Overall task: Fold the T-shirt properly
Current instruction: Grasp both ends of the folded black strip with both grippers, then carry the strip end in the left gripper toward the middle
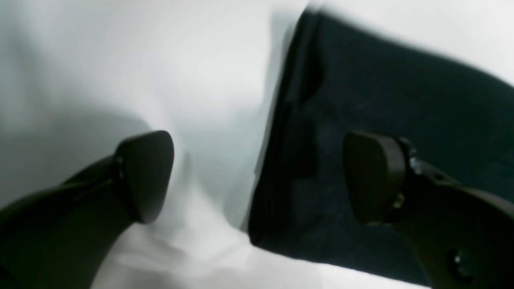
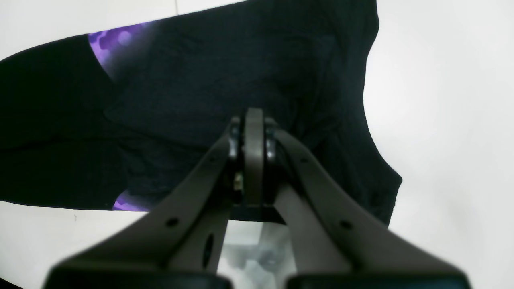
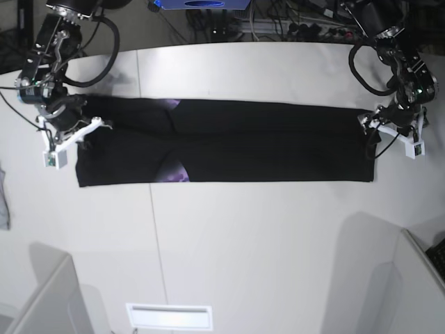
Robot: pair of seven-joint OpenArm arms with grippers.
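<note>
The black T-shirt (image 3: 264, 142) lies as a long flat strip across the white table (image 3: 243, 243), with bits of purple print (image 3: 174, 174) showing. My right gripper (image 3: 85, 133) is at the strip's left end. In the right wrist view it (image 2: 253, 120) is shut, with black cloth (image 2: 200, 80) puckered at its tips and purple print (image 2: 116, 40) beyond. My left gripper (image 3: 372, 132) is at the strip's right end. In the left wrist view it (image 1: 261, 176) is open and straddles the shirt's edge (image 1: 401, 100): one finger (image 1: 146, 176) over the table, the other (image 1: 375, 176) over cloth.
A small grey cloth scrap (image 3: 3, 202) lies at the table's left edge. Cables (image 3: 278, 28) run behind the far edge. Grey panels stand at the front left (image 3: 42, 292) and front right (image 3: 417, 292). A white slot plate (image 3: 169, 316) sits at the front.
</note>
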